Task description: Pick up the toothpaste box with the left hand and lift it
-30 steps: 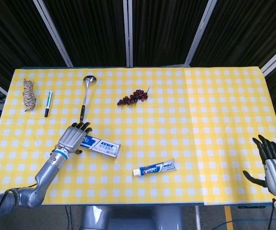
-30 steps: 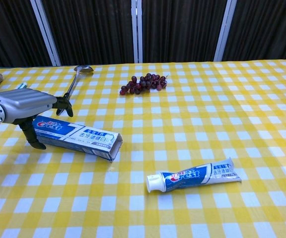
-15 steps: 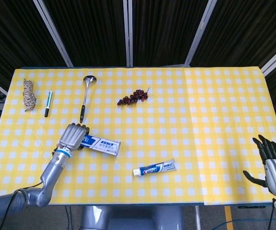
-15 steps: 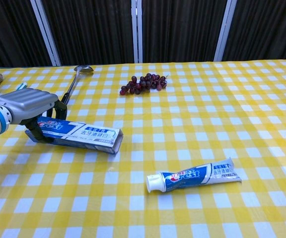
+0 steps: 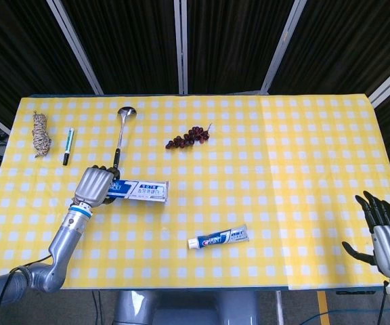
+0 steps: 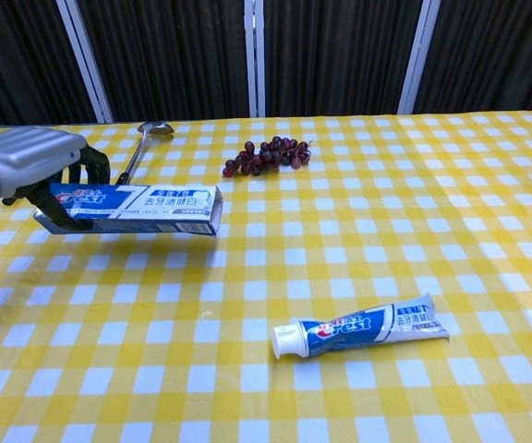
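Your left hand (image 6: 28, 164) grips the toothpaste box (image 6: 129, 208) at its left end, holding it level above the checked tablecloth (image 6: 358, 231) at the frame's left; your right hand (image 5: 387, 237) sits lower right, fingers spread, holding nothing; the toothpaste tube (image 6: 360, 328) lies lower centre.

"Crest" on toothpaste box (image 6: 132, 207), "Crest" on toothpaste tube (image 6: 363, 328)

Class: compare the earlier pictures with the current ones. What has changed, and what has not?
The left hand, already gripping the toothpaste box, raised it off the tablecloth and levelled it. The toothpaste tube, grapes, ladle and right hand stayed put.
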Robot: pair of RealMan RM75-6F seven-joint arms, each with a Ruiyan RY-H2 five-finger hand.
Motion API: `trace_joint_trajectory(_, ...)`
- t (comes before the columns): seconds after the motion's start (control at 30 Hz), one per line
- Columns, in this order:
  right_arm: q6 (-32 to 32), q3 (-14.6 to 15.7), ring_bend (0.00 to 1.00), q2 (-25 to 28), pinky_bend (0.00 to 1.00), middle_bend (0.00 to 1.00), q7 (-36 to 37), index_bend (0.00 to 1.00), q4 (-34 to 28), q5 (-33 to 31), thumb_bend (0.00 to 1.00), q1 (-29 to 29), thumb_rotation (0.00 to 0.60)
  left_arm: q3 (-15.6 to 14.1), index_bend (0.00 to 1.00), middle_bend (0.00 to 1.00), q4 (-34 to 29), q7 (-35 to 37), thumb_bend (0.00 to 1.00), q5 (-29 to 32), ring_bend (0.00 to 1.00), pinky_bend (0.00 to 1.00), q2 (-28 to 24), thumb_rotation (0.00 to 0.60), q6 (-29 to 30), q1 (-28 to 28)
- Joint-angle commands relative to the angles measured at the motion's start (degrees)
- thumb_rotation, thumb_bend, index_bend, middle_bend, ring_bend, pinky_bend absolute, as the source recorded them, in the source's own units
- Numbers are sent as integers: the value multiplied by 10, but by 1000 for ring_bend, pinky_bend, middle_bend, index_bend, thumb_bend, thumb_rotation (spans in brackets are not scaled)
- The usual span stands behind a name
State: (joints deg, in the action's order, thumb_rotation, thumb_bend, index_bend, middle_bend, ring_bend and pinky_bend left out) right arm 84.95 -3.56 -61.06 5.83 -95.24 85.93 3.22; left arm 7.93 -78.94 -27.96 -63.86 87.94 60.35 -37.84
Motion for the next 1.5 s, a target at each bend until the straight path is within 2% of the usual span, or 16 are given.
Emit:
trace_joint_trajectory(0.03,1,-1,0,1,0,0,2,0,-1,0,84,0,600,11,628,448,-24,-9,358,-10,431,462,-29,600,10,-5)
trace_joint_trajectory(0.2,2,-1,0,3,0,0,5,0,-2,0,84,-1,600,29,603,437,-63,-39,356,-23,430,458,-72,600,31,-14)
trace_joint_trajectory(0.3,3,-1,0,4,0,0,7,0,-3,1,85,-2,600,32,587,417,-87,-90,356,-52,429,450,-109,600,44,-28)
trace_joint_trajectory(0.6,12,-2,0,10,0,0,17,0,-7,6,84,-5,600,47,507,339,-116,-194,354,-96,369,425,-165,600,77,-53)
trace_joint_trajectory(0.73,13,-2,0,12,0,0,22,0,-7,6,85,-6,600,49,462,304,-119,-220,352,-114,336,416,-178,600,88,-59)
trace_joint_trajectory(1.0,15,-2,0,13,0,0,24,0,-8,8,85,-7,600,36,452,301,-110,-289,351,-180,332,416,-211,600,103,-71)
trace_joint_trajectory(1.3,12,-1,0,11,0,0,19,0,-8,8,85,-6,600,41,452,301,-114,-279,351,-171,332,416,-222,600,109,-60)
trace_joint_trajectory(1.5,9,0,0,9,0,0,14,0,-8,7,85,-4,600,43,452,301,-126,-239,351,-161,332,416,-229,600,112,-49)
